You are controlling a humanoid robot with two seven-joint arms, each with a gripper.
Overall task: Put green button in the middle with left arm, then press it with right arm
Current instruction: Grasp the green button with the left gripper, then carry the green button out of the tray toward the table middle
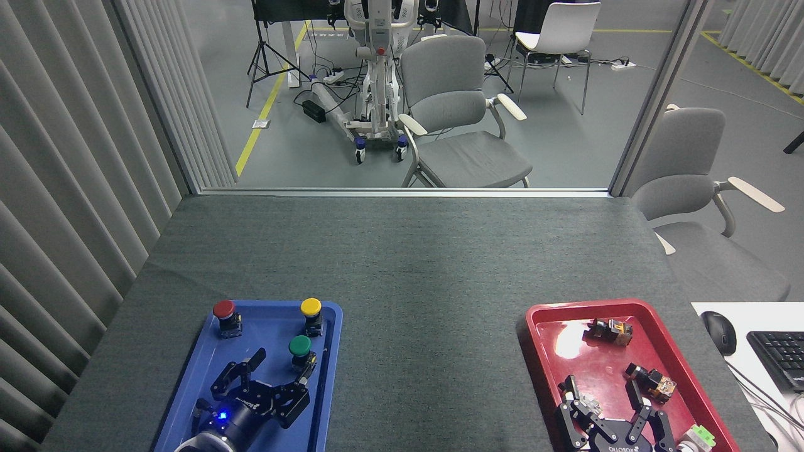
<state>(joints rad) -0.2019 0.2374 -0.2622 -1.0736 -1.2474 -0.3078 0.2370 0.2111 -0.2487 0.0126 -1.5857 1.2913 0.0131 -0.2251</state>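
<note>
Our left claw (pixel 281 370) is spread open beside the green button (pixel 301 353) (not yet gripped), which stands in the blue tray (pixel 188 383). Next we should close on it, then carry it to the middle (pixel 427 351).

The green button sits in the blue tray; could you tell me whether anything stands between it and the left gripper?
Nothing visible does. The open left gripper is just short of the green button, over the blue tray.
</note>
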